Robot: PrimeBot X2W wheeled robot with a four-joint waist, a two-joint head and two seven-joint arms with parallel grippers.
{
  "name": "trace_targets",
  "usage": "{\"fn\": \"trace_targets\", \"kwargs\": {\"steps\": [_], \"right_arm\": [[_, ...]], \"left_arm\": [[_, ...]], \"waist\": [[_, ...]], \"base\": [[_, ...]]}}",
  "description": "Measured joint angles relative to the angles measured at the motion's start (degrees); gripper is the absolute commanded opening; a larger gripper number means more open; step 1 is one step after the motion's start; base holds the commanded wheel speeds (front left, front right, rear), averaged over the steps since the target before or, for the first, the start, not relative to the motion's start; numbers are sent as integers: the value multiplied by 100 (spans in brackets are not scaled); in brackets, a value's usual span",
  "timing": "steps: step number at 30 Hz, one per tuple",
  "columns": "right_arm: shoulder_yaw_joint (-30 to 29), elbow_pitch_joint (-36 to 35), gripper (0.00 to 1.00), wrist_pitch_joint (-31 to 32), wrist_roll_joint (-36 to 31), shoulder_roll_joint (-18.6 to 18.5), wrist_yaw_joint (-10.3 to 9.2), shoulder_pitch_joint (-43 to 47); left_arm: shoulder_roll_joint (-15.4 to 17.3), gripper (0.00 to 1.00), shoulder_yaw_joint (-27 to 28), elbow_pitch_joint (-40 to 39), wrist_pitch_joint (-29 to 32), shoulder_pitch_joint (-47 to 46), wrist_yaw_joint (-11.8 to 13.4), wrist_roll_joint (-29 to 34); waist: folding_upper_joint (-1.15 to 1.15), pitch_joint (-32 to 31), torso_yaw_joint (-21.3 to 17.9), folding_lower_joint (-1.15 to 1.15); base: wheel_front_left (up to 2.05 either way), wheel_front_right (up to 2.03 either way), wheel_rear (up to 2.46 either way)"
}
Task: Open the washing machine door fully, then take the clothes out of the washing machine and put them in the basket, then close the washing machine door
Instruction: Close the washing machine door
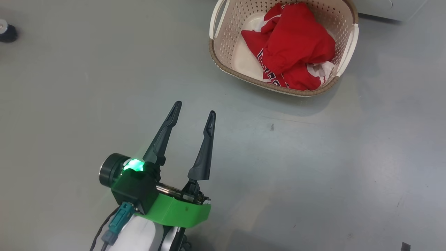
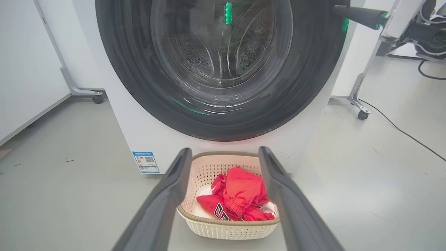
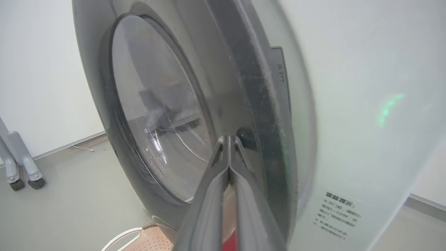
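A: Entry: right gripper (image 3: 228,139)?
B: Fingers pressed together, nothing between them. The tips are at the black frame of the washing machine door (image 3: 156,115), which lies straight ahead along the fingers.
A: Door against the washing machine (image 2: 129,139)?
B: Near flush; whether it is latched, cannot tell.
A: Left gripper (image 1: 195,108)?
B: Spread, empty, over the floor. The clothes (image 1: 296,42) lie in the basket (image 1: 240,17). The right arm is nearer for the push.

I can read nothing: the blue sticker (image 2: 146,162) and printed notice (image 3: 336,218) on the washing machine (image 2: 129,139) blur, and the lettering (image 1: 271,74) on the clothes (image 1: 296,42) is crumpled.
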Motion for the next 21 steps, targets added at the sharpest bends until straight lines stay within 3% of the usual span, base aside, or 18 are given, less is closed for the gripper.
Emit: {"fn": "trace_targets", "kwargs": {"steps": [21], "right_arm": [[-102, 931, 0, -410, -59, -1, 42, -542]], "left_arm": [[-10, 100, -31, 22, 0, -93, 0, -97]], "waist": [[0, 3, 139, 0]], "base": [[0, 0, 0]]}}
